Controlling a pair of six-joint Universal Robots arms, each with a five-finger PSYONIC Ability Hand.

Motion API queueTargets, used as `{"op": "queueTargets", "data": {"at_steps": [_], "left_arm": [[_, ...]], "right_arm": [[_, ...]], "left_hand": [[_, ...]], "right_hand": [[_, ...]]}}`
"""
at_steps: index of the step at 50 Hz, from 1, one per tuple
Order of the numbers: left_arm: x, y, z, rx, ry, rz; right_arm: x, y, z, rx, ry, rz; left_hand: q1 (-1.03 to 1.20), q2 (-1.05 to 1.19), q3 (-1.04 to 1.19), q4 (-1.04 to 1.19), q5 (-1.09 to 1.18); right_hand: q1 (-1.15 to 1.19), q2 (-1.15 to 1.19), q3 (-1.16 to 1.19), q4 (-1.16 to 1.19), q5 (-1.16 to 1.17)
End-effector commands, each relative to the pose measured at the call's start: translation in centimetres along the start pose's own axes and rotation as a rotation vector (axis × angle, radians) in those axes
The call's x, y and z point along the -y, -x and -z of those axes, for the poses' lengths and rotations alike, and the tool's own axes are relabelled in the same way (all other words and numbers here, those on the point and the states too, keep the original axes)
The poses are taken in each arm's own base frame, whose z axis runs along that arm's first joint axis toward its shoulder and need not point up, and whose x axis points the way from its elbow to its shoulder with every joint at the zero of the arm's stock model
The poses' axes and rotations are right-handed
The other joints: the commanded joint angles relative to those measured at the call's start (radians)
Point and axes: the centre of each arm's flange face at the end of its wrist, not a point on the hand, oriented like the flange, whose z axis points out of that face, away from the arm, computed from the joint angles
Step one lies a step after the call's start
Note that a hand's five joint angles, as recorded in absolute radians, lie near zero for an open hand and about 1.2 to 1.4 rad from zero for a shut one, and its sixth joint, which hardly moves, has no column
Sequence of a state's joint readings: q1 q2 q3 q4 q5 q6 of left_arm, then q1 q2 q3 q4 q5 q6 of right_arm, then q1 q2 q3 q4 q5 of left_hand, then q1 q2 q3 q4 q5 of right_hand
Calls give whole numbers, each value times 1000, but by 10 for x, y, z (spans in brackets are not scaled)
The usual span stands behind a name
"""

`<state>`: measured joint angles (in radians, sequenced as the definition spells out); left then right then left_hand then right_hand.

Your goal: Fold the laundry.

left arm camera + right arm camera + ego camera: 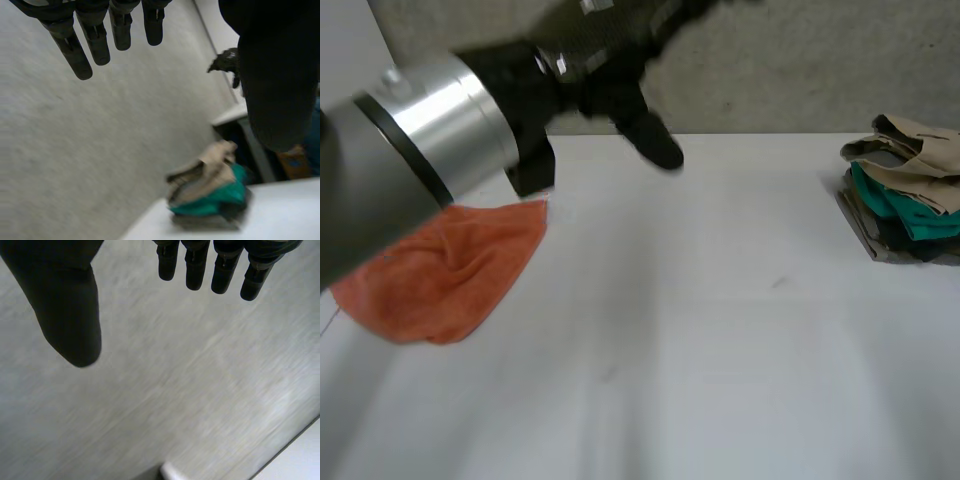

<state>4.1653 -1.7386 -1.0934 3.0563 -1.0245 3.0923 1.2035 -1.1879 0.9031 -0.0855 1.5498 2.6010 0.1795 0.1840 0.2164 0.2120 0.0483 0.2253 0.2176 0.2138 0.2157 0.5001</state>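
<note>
Across the surface [720, 330] from the clothes stack [905, 195], an orange cloth [450, 270] lies crumpled. Left hand [280, 75] and right hand [67, 300] hang released, fingers straight, empty.

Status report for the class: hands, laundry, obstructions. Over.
Left hand open, empty, off the table. Right hand open, empty. Orange cloth crumpled at table's left, no hand on it. Clothes pile far right, apart from it.

The white table [700, 330] bears a crumpled orange cloth [450, 275] at left and a clothes pile [905, 190] at right.
</note>
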Motion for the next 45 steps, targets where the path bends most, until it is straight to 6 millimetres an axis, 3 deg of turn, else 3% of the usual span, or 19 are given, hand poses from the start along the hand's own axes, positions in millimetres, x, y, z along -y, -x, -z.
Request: {"op": "queueTargets", "data": {"at_steps": [1, 2, 4, 5, 6, 9, 11, 12, 16, 17, 20, 21, 24, 32, 36, 39, 42, 43, 45], "left_arm": [[70, 43, 11, 341, -250, -34], [74, 59, 18, 424, -265, -55], [76, 81, 27, 522, -263, -92], [76, 93, 32, 571, -256, -117], [71, 114, 44, 660, -214, -170], [53, 140, 61, 763, -87, -256], [27, 160, 75, 825, 74, -347], [18, 164, 79, 835, 128, -376], [-45, 179, 93, 833, 420, -474], [-73, 182, 99, 803, 524, -488], [-108, 193, 113, 801, 644, -505], [-125, 206, 123, 824, 687, -520], [-149, 226, 134, 860, 702, -532], [-236, 269, 139, 887, 686, -614], [-265, 282, 140, 867, 733, -656], [-275, 292, 141, 870, 757, -684], [-275, 296, 138, 865, 757, -708], [-272, 296, 137, 869, 749, -709], [-251, 296, 129, 893, 694, -732]], "right_arm": [[106, 34, 47, 89, -399, -96], [120, 53, 68, 175, -483, -111], [128, 70, 86, 255, -533, -125], [132, 91, 108, 353, -571, -143], [133, 101, 120, 403, -583, -149], [127, 139, 166, 589, -569, -183], [120, 153, 186, 656, -533, -198], [111, 166, 205, 723, -488, -204], [88, 192, 248, 871, -370, -201], [82, 197, 256, 900, -343, -198], [56, 220, 283, 1006, -246, -167], [49, 225, 289, 1028, -225, -155], [29, 239, 309, 1094, -174, -106], [5, 243, 321, 1109, -117, -32], [2, 243, 323, 1114, -105, -31], [1, 243, 324, 1115, -100, -32], [0, 242, 325, 1116, -99, -30], [0, 242, 325, 1116, -99, -30], [0, 242, 325, 1117, -98, -30]], "left_hand": [[22, 18, -15, -10, -21], [25, 21, -12, -7, -18], [34, 29, -3, 1, -9], [37, 32, 0, 4, -6], [34, 30, -3, 2, -9], [25, 21, -12, -7, -18], [13, 9, -23, -19, -30], [13, 9, -23, -19, -30], [10, 6, -26, -22, -33], [10, 6, -26, -22, -33], [10, 6, -26, -22, -33], [10, 6, -26, -22, -33], [10, 6, -26, -22, -33], [-5, -9, -42, -37, -48], [-1, -6, -38, -34, -45], [69, 64, 32, 36, 25], [1058, 1053, 1021, 1025, 1014], [1215, 1211, 1178, 1183, 1172], [1217, 1212, 1180, 1184, 1173]], "right_hand": [[-51, -43, -39, -41, -500], [-51, -43, -39, -41, -500], [-51, -43, -39, -41, -500], [-51, -43, -39, -41, -500], [-51, -43, -39, -41, -500], [-51, -43, -39, -41, -500], [-51, -43, -39, -41, -500], [-51, -43, -39, -41, -500], [-51, -43, -39, -41, -500], [-51, -43, -39, -41, -500], [-51, -43, -39, -41, -500], [-51, -43, -39, -41, -500], [-51, -43, -39, -41, -500], [-51, -43, -39, -41, -500], [-51, -43, -39, -41, -500], [-51, -43, -39, -41, -500], [-51, -43, -39, -41, -500], [-51, -43, -39, -41, -500], [-51, -43, -39, -41, -500]]}}
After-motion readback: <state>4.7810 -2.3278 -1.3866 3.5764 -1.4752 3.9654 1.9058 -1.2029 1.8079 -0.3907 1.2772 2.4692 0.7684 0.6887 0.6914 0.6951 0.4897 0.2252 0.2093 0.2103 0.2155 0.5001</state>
